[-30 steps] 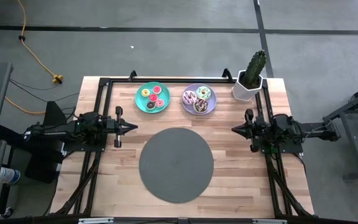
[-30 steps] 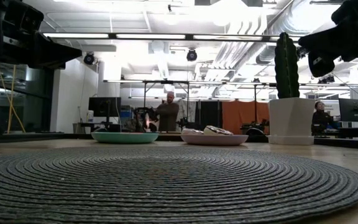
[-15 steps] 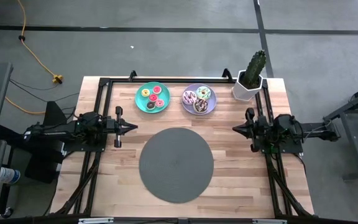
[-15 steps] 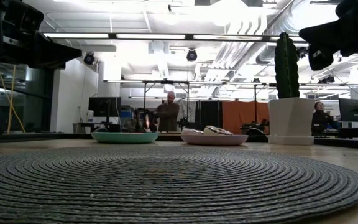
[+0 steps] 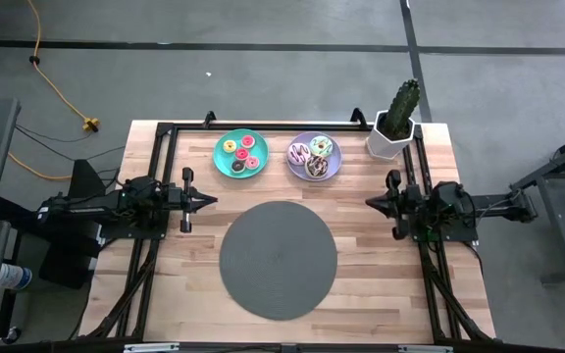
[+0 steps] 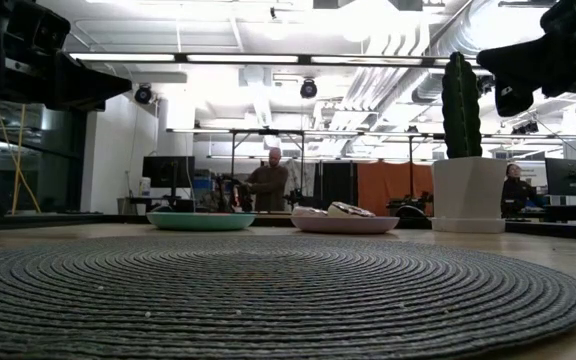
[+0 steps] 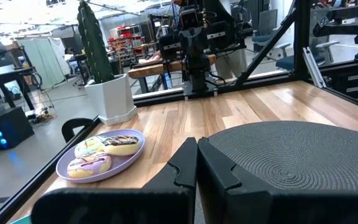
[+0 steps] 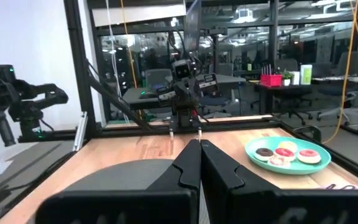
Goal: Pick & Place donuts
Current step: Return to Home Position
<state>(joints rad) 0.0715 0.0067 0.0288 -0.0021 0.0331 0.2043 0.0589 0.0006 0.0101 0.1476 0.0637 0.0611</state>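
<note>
Several small donuts (image 5: 240, 155), pink, yellow, red and brown, lie on a teal plate (image 5: 222, 157) at the table's far side. Three larger donuts (image 5: 313, 157) lie on the lilac plate (image 5: 333, 169) next to it; the left wrist view shows them (image 7: 104, 149) too, and the right wrist view shows the small ones (image 8: 286, 154). My left gripper (image 5: 214, 200) hovers shut at the table's left side, pointing level toward the middle. My right gripper (image 5: 368, 203) hovers shut at the right side, facing it. Neither is near the plates.
A big dark grey round mat (image 5: 278, 259) covers the table's middle, nearer than the plates. A cactus in a white pot (image 5: 393, 123) stands at the far right corner. Black frame rails (image 5: 155, 167) run along the left, right and far edges. People (image 6: 268, 182) are in the room behind.
My right gripper has tipped its fingers a little upward and rolled slightly, staying shut in the same place above the table's right side. The donuts and plates have not moved.
</note>
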